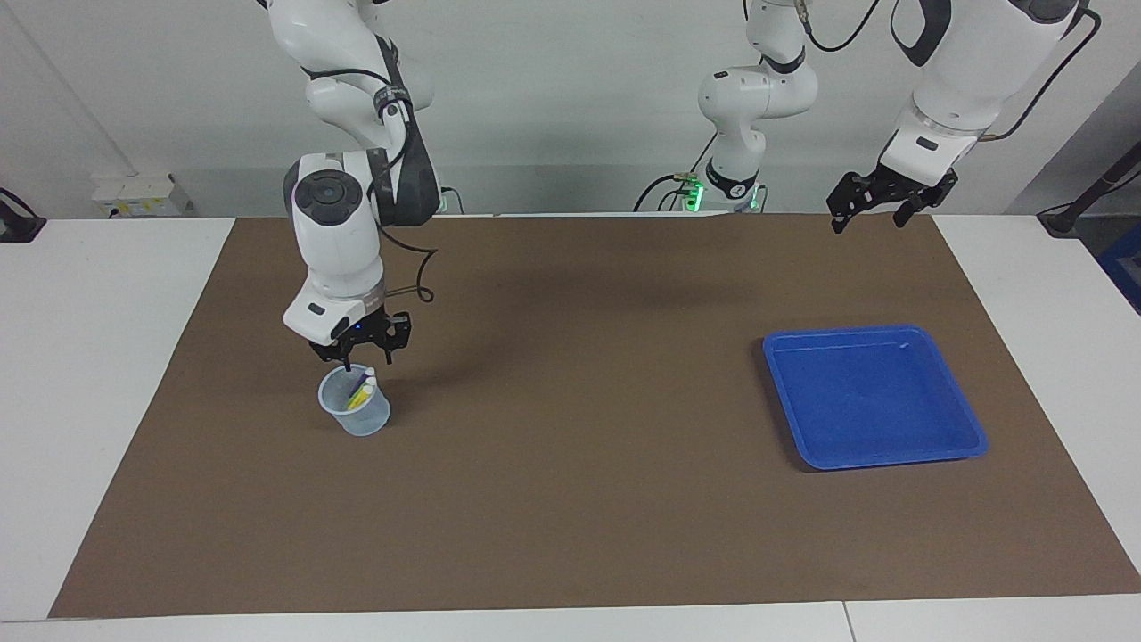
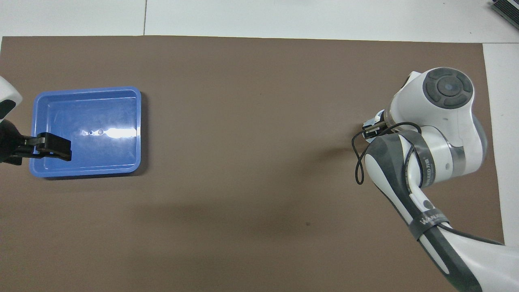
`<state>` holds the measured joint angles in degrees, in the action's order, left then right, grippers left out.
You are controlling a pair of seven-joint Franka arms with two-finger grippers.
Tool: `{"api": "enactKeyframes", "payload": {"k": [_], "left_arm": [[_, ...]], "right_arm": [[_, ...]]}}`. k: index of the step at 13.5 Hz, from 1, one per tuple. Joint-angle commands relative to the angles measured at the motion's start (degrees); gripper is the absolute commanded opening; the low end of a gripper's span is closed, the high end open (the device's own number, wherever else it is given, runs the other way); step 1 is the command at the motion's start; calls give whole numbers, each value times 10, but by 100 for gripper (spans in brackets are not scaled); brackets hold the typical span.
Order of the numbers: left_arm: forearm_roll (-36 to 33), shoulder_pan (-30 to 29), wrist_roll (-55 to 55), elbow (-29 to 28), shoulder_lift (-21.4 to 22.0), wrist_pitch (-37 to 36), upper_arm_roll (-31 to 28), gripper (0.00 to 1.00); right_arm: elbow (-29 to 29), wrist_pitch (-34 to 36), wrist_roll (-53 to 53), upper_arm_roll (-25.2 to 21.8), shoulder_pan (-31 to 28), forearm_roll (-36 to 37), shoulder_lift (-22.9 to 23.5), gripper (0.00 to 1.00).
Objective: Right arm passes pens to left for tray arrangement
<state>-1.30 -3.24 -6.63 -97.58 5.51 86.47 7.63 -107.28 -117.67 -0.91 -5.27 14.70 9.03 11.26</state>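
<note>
A small translucent cup [image 1: 361, 417] stands toward the right arm's end of the mat. The pens [image 1: 361, 390] stand in it: I make out a purple and a yellow one with whitish ends. My right gripper [image 1: 352, 359], blue light at its wrist, hangs just over the cup's rim; whether it holds anything I cannot tell. In the overhead view the right arm [image 2: 438, 121] hides the cup. The blue tray [image 1: 874, 401] [image 2: 101, 109] lies bare toward the left arm's end. My left gripper [image 1: 866, 223] waits open and high over the mat's edge by the robots.
A brown mat [image 1: 570, 499] covers most of the white table [image 1: 98, 357]. A third white arm [image 1: 753, 107] stands at the robots' edge, between the two bases. A loose black cable [image 1: 419, 276] loops from the right arm's wrist.
</note>
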Motion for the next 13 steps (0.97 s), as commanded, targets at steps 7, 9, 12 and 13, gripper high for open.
{"api": "enactKeyframes", "payload": {"k": [7, 9, 12, 13], "left_arm": [[-5, 8, -43, -38, 28, -6, -1, 100], [-5, 10, -57, -47, 35, -8, 2, 100], [-5, 15, -55, -52, 39, -17, 2, 100], [-5, 17, -54, -58, 42, -15, 2, 100]], "right_arm": [[-6, -16, 15, 3, -6, 28, 9, 51], [-10, -19, 15, 3, -6, 33, 10, 51], [-10, -19, 15, 3, -6, 40, 10, 49], [-10, -18, 15, 3, -4, 41, 10, 46]]}}
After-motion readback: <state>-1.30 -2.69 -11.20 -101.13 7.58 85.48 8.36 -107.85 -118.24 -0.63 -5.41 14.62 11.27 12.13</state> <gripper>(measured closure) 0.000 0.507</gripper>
